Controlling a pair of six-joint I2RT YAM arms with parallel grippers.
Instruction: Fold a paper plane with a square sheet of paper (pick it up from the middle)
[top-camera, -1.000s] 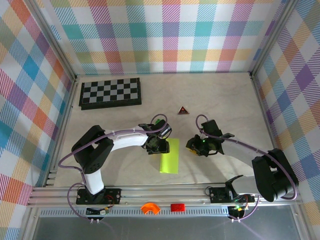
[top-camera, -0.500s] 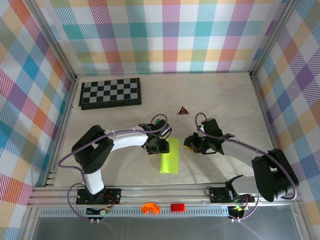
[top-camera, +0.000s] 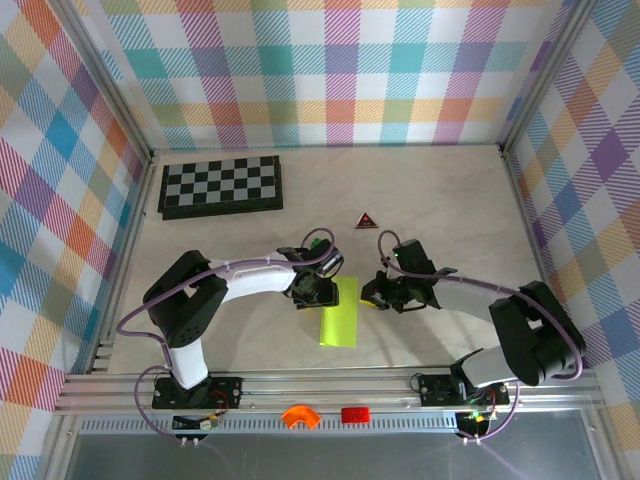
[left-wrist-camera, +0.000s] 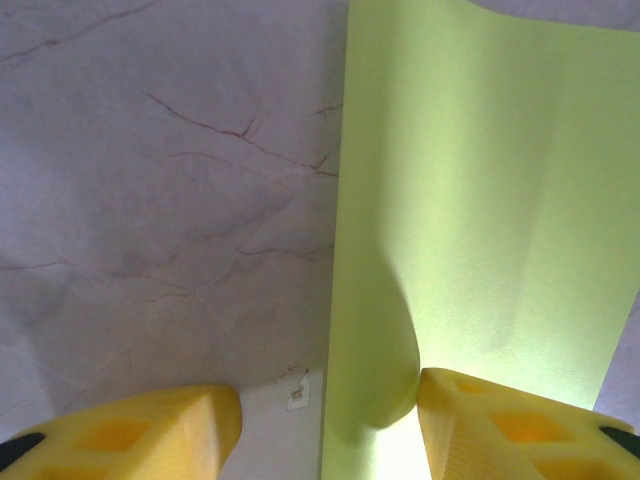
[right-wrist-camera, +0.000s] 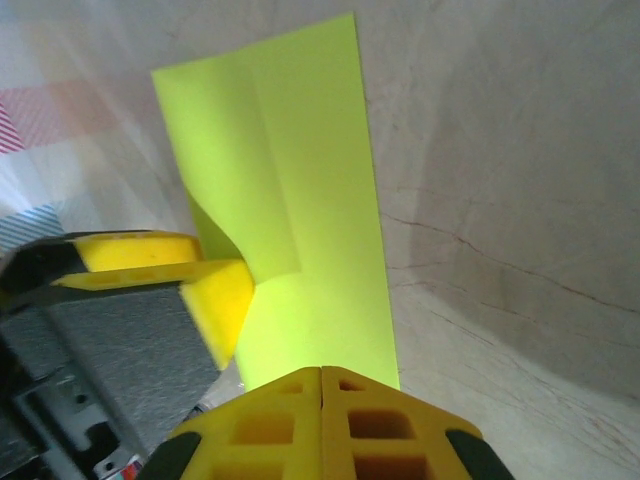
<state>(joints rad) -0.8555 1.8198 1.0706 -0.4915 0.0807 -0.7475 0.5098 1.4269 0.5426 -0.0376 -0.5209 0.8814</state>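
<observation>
**ITEM 1: paper** (top-camera: 339, 318). Lime strip, folded lengthwise. Lies flat just below centre of top view, long axis top-to-bottom. Plain rect. w/ 1 crease, no nose or wings yet. In R wrist view a flap lifts off the sheet at centre left. Spot unchanged vs 1 s ago.

**ITEM 2: L claw** (top-camera: 316, 291). At paper's upper-left corner in top view.
- Jaws approx. half apart, straddling the paper's left edge.
- 1 finger (left-wrist-camera: 520, 430) sits on the lime sheet, lower right of L wrist view. The other sits on bare table (left-wrist-camera: 150, 200), lower left.
- Nothing pinched. Looks like a hold-down.
- No move vs 1 s ago.

**ITEM 3: R claw** (top-camera: 372, 294). CHANGE.
- Sits further left in top view than 1 s ago. Now just beside paper's upper-right edge, where there was a clear gap before.
- Jaws gone from part-open to fully closed. At bottom centre of R wrist view the 2 pads meet w/ no gap.
- Holds nothing.

**ITEM 4: misc.**, untouched. Chessboard (top-camera: 221, 186) upper left, red triangle (top-camera: 366, 221) above centre.

**READING:**
- Closed R tip is prob. a pusher/creaser, not a picker.
- Likely next move: slide onto the sheet and press the raised flap flat while L pins it.
- Task approx. early-mid, several folds to go.
- Risk: sheet skids or crease runs crooked if L pin is light.
</observation>
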